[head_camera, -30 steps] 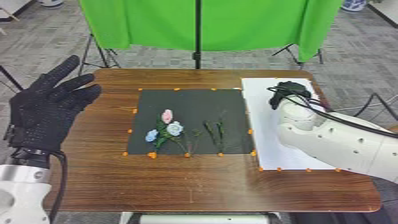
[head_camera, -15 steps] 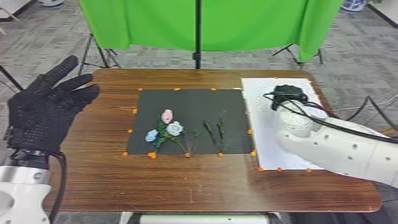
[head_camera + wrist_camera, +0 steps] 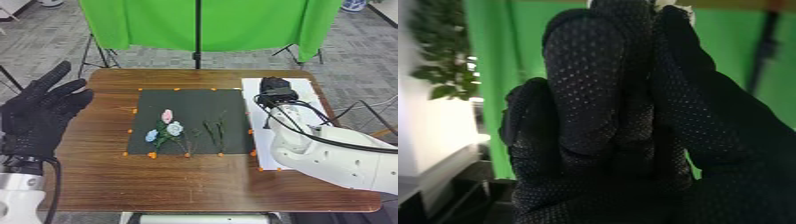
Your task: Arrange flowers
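Over the white sheet (image 3: pixel 252 120), toward its far end, is my right hand (image 3: pixel 277 90). In the right wrist view, this hand (image 3: pixel 607 100) has its thumb and fingers closed together at the tips, pinching a small pale thing (image 3: pixel 684 9), mostly hidden. My left hand (image 3: pixel 35 112) stands raised at the table's left side, fingers spread, holding nothing. On the dark mat (image 3: pixel 191 100) lie a pink flower (image 3: pixel 167 116), a white flower (image 3: pixel 174 128) and a light blue flower (image 3: pixel 151 135), close together with green leaves. Thin green stems (image 3: pixel 213 134) lie to their right.
Orange marks edge the mat and the sheet on the brown table (image 3: pixel 178 182). Behind the table hangs a green cloth (image 3: pixel 142 25) with a dark upright pole (image 3: pixel 197 35). Black cables (image 3: pixel 311 132) loop along the right arm.
My right hand has shifted a little left and away across the sheet, and its arm has turned. My left hand has moved slightly left and lower.
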Available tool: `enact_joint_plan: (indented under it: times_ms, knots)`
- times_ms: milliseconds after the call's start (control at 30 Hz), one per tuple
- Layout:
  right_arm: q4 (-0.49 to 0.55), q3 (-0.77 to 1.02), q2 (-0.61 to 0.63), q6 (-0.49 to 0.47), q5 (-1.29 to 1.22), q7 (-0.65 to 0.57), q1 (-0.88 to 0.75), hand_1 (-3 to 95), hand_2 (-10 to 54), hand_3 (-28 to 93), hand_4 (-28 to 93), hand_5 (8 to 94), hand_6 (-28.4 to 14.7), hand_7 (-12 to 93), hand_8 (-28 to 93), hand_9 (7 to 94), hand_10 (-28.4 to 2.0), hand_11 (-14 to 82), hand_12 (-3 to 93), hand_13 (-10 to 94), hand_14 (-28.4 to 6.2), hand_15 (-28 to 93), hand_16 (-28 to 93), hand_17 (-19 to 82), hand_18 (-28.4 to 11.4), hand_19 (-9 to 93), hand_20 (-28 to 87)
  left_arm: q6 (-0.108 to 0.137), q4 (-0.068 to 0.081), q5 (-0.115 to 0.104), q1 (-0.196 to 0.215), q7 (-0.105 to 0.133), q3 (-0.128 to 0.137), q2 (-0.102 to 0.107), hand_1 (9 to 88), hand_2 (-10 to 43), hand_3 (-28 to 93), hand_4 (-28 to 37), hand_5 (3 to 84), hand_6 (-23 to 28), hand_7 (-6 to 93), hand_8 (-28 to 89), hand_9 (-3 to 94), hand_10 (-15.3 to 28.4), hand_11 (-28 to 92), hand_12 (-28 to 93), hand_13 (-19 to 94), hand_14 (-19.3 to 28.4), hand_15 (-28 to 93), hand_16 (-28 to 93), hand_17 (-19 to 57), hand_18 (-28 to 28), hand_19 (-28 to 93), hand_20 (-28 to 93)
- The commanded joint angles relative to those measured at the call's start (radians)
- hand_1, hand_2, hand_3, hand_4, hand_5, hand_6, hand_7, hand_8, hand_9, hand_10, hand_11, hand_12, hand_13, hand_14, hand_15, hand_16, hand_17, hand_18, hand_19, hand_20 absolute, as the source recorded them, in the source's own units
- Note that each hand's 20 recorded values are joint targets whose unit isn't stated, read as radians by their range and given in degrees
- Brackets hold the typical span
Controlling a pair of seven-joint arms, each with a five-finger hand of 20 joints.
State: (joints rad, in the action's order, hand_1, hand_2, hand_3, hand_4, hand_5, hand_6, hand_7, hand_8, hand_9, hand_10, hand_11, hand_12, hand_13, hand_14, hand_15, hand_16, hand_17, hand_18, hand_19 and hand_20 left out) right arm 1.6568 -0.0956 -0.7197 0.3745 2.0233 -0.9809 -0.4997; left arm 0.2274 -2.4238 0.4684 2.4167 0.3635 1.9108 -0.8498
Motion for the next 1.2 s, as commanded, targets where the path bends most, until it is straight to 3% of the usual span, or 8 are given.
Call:
enact_joint_plan:
  times_ms: [33, 133, 400, 567, 833, 933, 1200]
  knots:
    - [0.091, -0.004, -0.128, 0.03, 0.037, 0.057, 0.034, 55.7, -9.5, 69, -28, 86.8, 2.6, 18, 4, 93.7, -6.2, 13.3, 28.7, 86, -2.7, 54, 21, 52, -15.1, 93, 22, -0.017, -0.002, 0.014, -0.036, -0.018, -0.001, 0.015, 22.3, 7.5, 78, -25.1, 35.0, 8.4, 14.8, -10, 33.8, 20.9, 31, 12, 26, 28.4, 61, -12, -5.3, 26.1, 62, 25]
    - [0.095, -0.013, -0.186, 0.021, 0.042, 0.062, 0.028, 55.5, -9.5, 69, -28, 86.8, 2.6, 18, 4, 93.7, -6.3, 13.2, 28.9, 86, -2.7, 54, 21, 51, -15.1, 93, 23, -0.026, 0.008, 0.017, -0.08, -0.044, -0.014, 0.024, 22.2, 7.5, 78, -25.2, 34.9, 8.4, 14.8, -10, 33.8, 20.8, 31, 12, 26, 28.4, 61, -12, -5.3, 26.1, 62, 25]
    - [0.098, -0.059, -0.282, 0.001, 0.02, 0.049, 0.029, 55.3, -9.5, 69, -28, 86.5, 2.5, 19, 4, 93.7, -6.3, 13.3, 28.8, 86, -2.9, 55, 21, 51, -15.3, 93, 24, -0.046, 0.034, 0.012, -0.151, -0.066, -0.051, 0.066, 22.2, 7.5, 78, -25.2, 34.7, 8.3, 14.9, -10, 33.7, 20.9, 31, 12, 26, 28.4, 61, -12, -5.3, 26.2, 62, 25]
    - [0.095, -0.08, -0.3, -0.013, 0.007, 0.03, 0.012, 55.2, -9.5, 70, -28, 86.4, 2.4, 19, 4, 93.7, -6.2, 12.8, 29.3, 86, -3.0, 55, 21, 51, -15.3, 93, 25, -0.055, 0.037, 0.011, -0.151, -0.072, -0.051, 0.067, 22.1, 7.5, 78, -25.2, 34.7, 8.2, 14.9, -10, 33.7, 20.9, 31, 12, 26, 28.4, 61, -12, -5.3, 26.2, 62, 25]
    - [0.078, -0.1, -0.331, -0.024, -0.013, 0.029, 0.003, 54.7, -9.5, 70, -28, 85.9, 2.5, 19, 4, 93.7, -6.3, 12.6, 29.5, 85, -3.0, 55, 20, 51, -15.4, 93, 26, -0.057, 0.034, 0.012, -0.123, -0.058, -0.038, 0.058, 22.2, 7.4, 78, -25.2, 34.7, 8.2, 14.9, -10, 33.7, 20.9, 31, 12, 26, 28.4, 61, -12, -5.3, 26.3, 62, 25]
    - [0.066, -0.09, -0.345, -0.03, -0.018, 0.042, 0.0, 54.6, -9.5, 70, -28, 85.6, 2.5, 19, 4, 93.7, -6.3, 12.7, 29.5, 85, -3.2, 56, 20, 51, -15.4, 93, 26, -0.046, 0.037, 0.009, -0.139, -0.055, -0.047, 0.062, 22.2, 7.4, 78, -25.1, 34.7, 8.3, 14.9, -10, 33.8, 20.9, 31, 12, 26, 28.4, 61, -12, -5.3, 26.3, 62, 25]
    - [0.051, -0.112, -0.364, -0.021, -0.028, 0.04, 0.024, 54.0, -9.5, 70, -28, 84.4, 2.5, 19, 3, 93.7, -6.4, 12.6, 29.7, 85, -3.3, 56, 20, 50, -15.6, 93, 26, -0.05, 0.039, 0.011, -0.144, -0.053, -0.057, 0.058, 22.2, 7.4, 78, -25.1, 34.7, 8.2, 14.9, -10, 33.8, 20.9, 31, 12, 26, 28.4, 61, -12, -5.3, 26.2, 62, 25]
